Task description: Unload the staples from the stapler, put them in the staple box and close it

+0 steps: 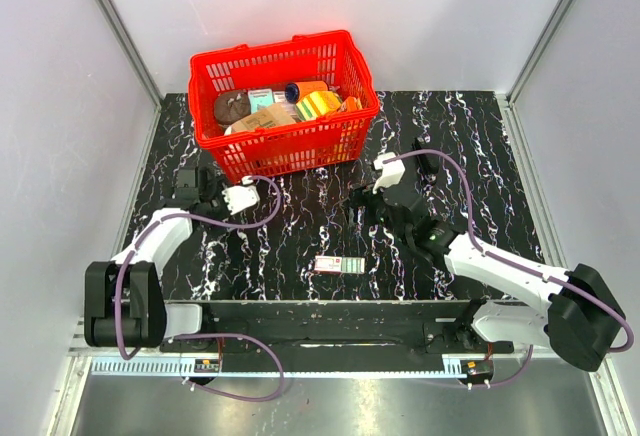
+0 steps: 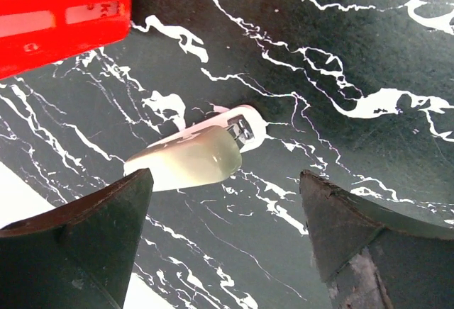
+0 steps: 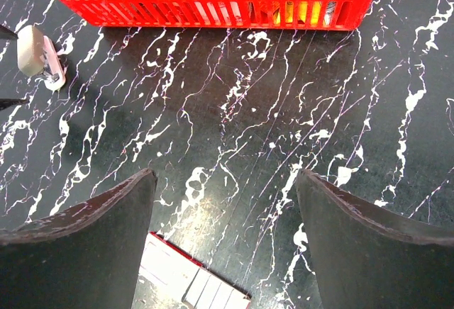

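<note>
I saw the left pincer [image 2: 225, 178] spread near the stapler [image 2: 191, 154] on the table [image 2: 355, 40]; the right pincer [image 3: 225, 174] was spread too.

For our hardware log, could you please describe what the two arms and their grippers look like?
The left arm and right arm have white link shells between chunky black joints. A purple cable loops along each to a white wrist camera. The fingers are broad, dark, tapering wedges with scuffed, matte faces. I see no markings.
</note>
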### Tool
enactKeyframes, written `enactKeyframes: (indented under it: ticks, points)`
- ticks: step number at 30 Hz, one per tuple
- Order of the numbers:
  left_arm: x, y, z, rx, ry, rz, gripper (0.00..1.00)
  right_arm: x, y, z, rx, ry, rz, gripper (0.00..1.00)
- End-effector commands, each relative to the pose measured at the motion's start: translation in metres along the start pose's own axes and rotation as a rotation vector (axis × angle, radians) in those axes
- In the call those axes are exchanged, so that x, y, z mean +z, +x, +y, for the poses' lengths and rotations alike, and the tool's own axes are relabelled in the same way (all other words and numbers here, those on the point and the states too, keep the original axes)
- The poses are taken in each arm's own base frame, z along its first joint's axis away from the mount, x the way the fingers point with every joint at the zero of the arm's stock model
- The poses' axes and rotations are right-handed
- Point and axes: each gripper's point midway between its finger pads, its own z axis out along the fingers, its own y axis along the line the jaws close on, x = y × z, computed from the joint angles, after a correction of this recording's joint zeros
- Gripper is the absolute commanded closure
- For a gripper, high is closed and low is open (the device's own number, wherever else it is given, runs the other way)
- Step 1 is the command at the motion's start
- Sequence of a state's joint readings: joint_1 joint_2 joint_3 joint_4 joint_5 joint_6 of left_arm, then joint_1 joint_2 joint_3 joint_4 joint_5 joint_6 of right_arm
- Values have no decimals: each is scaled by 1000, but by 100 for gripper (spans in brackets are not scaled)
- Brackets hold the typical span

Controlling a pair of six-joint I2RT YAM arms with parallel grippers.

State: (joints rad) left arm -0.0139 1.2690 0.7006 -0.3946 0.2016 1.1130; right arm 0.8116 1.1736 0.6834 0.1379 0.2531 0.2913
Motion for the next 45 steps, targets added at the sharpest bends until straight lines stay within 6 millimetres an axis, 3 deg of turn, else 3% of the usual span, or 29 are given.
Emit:
enactKeyframes:
  ticks: [1,8,17,20,26,29,30,36,39,45]
  points:
    - [6,0,9,75,2,9,13,-3,-16,5,11,-4,-68,15]
    - [12,1,11,134,-16,0,28,-7,-18,7,16,-16,-77,17]
    - [13,14,-5,174,58,51,79,-10,-18,9,29,-28,-86,21]
    - [9,11,-15,182,83,52,87,-11,-16,7,28,-25,-84,22]
    - [-9,-33,-48,208,142,-62,87,-12,-17,7,32,-24,-89,23]
    - [-13,-45,-58,212,164,-82,86,-13,-18,7,33,-27,-89,23]
    - [-13,-46,-56,202,162,-81,82,-13,-17,7,32,-27,-88,23]
    - [-18,-33,-24,160,137,-27,32,-16,-17,7,27,-31,-88,22]
    - [-19,-23,-4,132,115,-17,22,-18,-18,8,32,-36,-92,22]
    - [-10,1,18,101,64,16,20,-15,-14,10,31,-46,-82,22]
